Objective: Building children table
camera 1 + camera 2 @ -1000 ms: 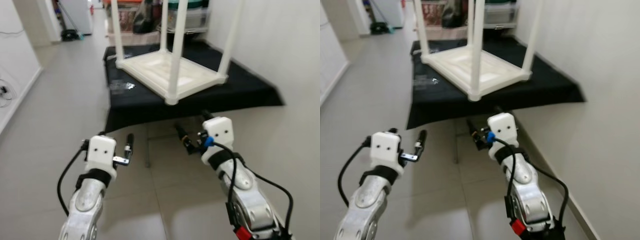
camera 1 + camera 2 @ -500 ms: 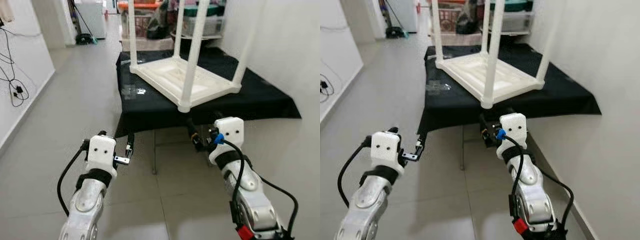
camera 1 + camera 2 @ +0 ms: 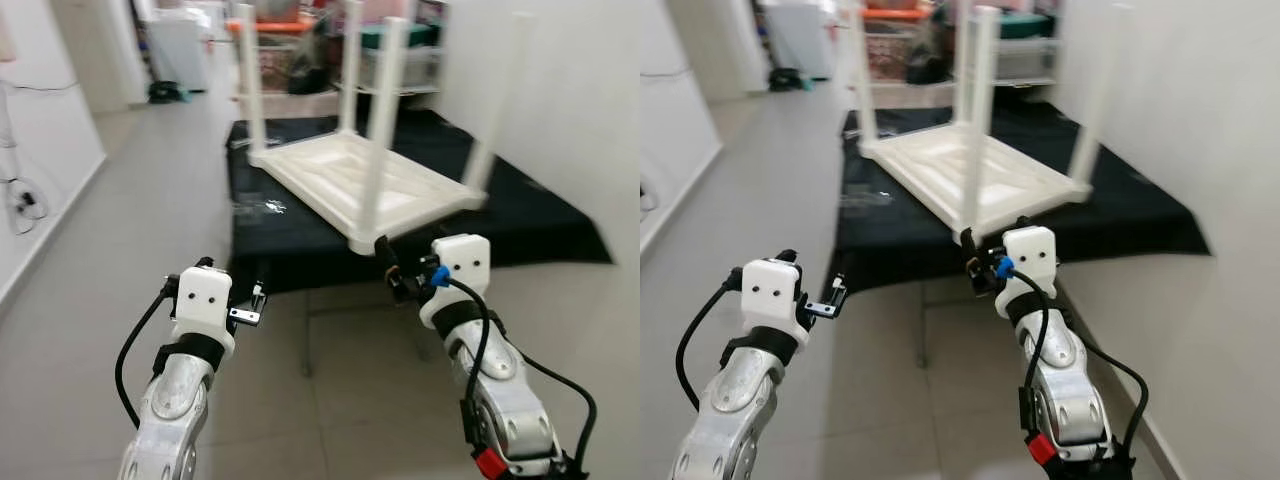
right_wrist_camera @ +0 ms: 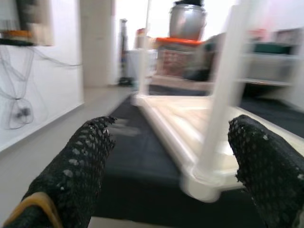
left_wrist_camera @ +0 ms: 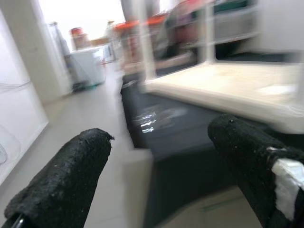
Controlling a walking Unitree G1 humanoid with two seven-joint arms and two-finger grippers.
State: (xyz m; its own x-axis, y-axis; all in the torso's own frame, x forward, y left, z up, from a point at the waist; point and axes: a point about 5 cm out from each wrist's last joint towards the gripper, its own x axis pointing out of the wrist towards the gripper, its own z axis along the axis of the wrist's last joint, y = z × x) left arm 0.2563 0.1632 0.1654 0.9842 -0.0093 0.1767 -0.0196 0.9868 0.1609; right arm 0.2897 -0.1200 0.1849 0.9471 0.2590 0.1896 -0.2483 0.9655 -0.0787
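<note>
A white children's table (image 3: 345, 180) lies upside down on a black cloth (image 3: 520, 215) on a work table, its legs (image 3: 378, 130) pointing up. My left gripper (image 3: 257, 298) hovers open over the grey tiles, short of the cloth's near edge, with nothing between its fingers (image 5: 61, 190). My right gripper (image 3: 388, 270) is open too and sits just below the table's nearest corner, not touching it. In the right wrist view that corner leg (image 4: 223, 95) stands between the two fingers (image 4: 71, 175), farther off.
A white wall (image 3: 570, 100) runs close along the right side of the cloth. Shelves with boxes and bins (image 3: 400, 55) stand behind the table. A white appliance (image 3: 180, 45) is at the back left, and cables (image 3: 25, 200) hang on the left wall. Grey tiled floor (image 3: 120, 230) opens to the left.
The whole view has shifted and the table now looks nearer and lower in the picture, so the camera moved toward it. Both arms have moved too, grippers still open.
</note>
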